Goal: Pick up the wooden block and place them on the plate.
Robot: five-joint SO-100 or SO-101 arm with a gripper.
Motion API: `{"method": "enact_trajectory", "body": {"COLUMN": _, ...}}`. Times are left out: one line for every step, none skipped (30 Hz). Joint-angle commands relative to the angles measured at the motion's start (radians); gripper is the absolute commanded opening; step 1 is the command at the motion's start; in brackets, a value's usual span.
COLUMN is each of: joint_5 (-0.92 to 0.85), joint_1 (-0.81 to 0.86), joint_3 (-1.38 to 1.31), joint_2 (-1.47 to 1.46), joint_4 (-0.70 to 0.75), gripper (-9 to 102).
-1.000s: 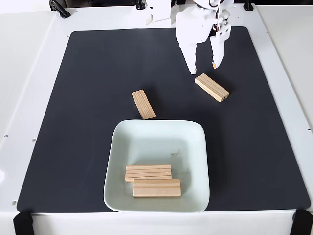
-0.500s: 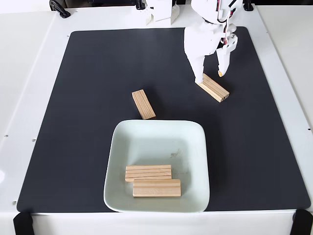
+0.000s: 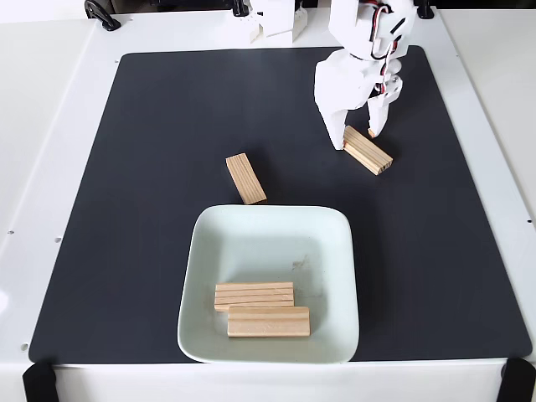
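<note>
Fixed view: gripper (image 3: 355, 139) is down at the far right of the black mat (image 3: 151, 167), fingers apart and straddling the far-left end of a wooden block (image 3: 370, 152) lying diagonally on the mat, not clamped on it. Second wooden block (image 3: 245, 177) lies loose on the mat mid-scene, just beyond the far-left corner of the plate (image 3: 251, 243). Plate sits at the near edge of the mat on the white desk (image 3: 50, 126), holding two more blocks (image 3: 255, 296) (image 3: 269, 322) side by side, touching, in its near half.
</note>
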Motion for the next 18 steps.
{"method": "enact_trajectory", "body": {"joint_5": -0.006, "joint_1": 0.005, "joint_3": -0.048, "joint_2": 0.003, "joint_4": -0.011, "gripper": 22}}
{"method": "enact_trajectory", "body": {"joint_5": -0.005, "joint_1": 0.005, "joint_3": -0.048, "joint_2": 0.003, "joint_4": -0.011, "gripper": 22}}
{"method": "enact_trajectory", "body": {"joint_5": -0.005, "joint_1": 0.005, "joint_3": -0.046, "joint_2": 0.003, "joint_4": -0.011, "gripper": 22}}
{"method": "enact_trajectory", "body": {"joint_5": -0.005, "joint_1": 0.005, "joint_3": -0.043, "joint_2": 0.003, "joint_4": -0.011, "gripper": 22}}
{"method": "enact_trajectory", "body": {"joint_5": -0.005, "joint_1": 0.005, "joint_3": -0.041, "joint_2": 0.003, "joint_4": -0.011, "gripper": 22}}
{"method": "enact_trajectory", "body": {"joint_5": -0.005, "joint_1": 0.003, "joint_3": -0.04, "joint_2": 0.003, "joint_4": -0.011, "gripper": 22}}
{"method": "enact_trajectory", "body": {"joint_5": -0.005, "joint_1": 0.003, "joint_3": -0.04, "joint_2": 0.003, "joint_4": -0.011, "gripper": 22}}
{"method": "enact_trajectory", "body": {"joint_5": -0.005, "joint_1": 0.002, "joint_3": -0.038, "joint_2": 0.002, "joint_4": -0.011, "gripper": 22}}
{"method": "enact_trajectory", "body": {"joint_5": -0.005, "joint_1": 0.002, "joint_3": -0.038, "joint_2": 0.002, "joint_4": -0.011, "gripper": 22}}
{"method": "enact_trajectory", "body": {"joint_5": -0.005, "joint_1": 0.0, "joint_3": -0.04, "joint_2": 0.002, "joint_4": -0.011, "gripper": 22}}
{"method": "enact_trajectory", "body": {"joint_5": -0.005, "joint_1": 0.0, "joint_3": -0.041, "joint_2": 0.002, "joint_4": -0.011, "gripper": 22}}
{"method": "enact_trajectory", "body": {"joint_5": -0.005, "joint_1": 0.0, "joint_3": -0.044, "joint_2": 0.002, "joint_4": -0.011, "gripper": 22}}
{"method": "enact_trajectory", "body": {"joint_5": -0.005, "joint_1": 0.0, "joint_3": -0.046, "joint_2": 0.002, "joint_4": -0.011, "gripper": 22}}
{"method": "enact_trajectory", "body": {"joint_5": -0.006, "joint_1": -0.002, "joint_3": -0.048, "joint_2": 0.002, "joint_4": -0.015, "gripper": 22}}
{"method": "enact_trajectory", "body": {"joint_5": -0.006, "joint_1": -0.002, "joint_3": -0.048, "joint_2": 0.002, "joint_4": -0.032, "gripper": 22}}
{"method": "enact_trajectory", "body": {"joint_5": -0.006, "joint_1": -0.002, "joint_3": -0.046, "joint_2": 0.002, "joint_4": -0.054, "gripper": 22}}
{"method": "enact_trajectory", "body": {"joint_5": -0.008, "joint_1": -0.002, "joint_3": -0.044, "joint_2": 0.002, "joint_4": -0.074, "gripper": 22}}
{"method": "enact_trajectory", "body": {"joint_5": -0.008, "joint_1": -0.002, "joint_3": -0.044, "joint_2": 0.002, "joint_4": -0.091, "gripper": 22}}
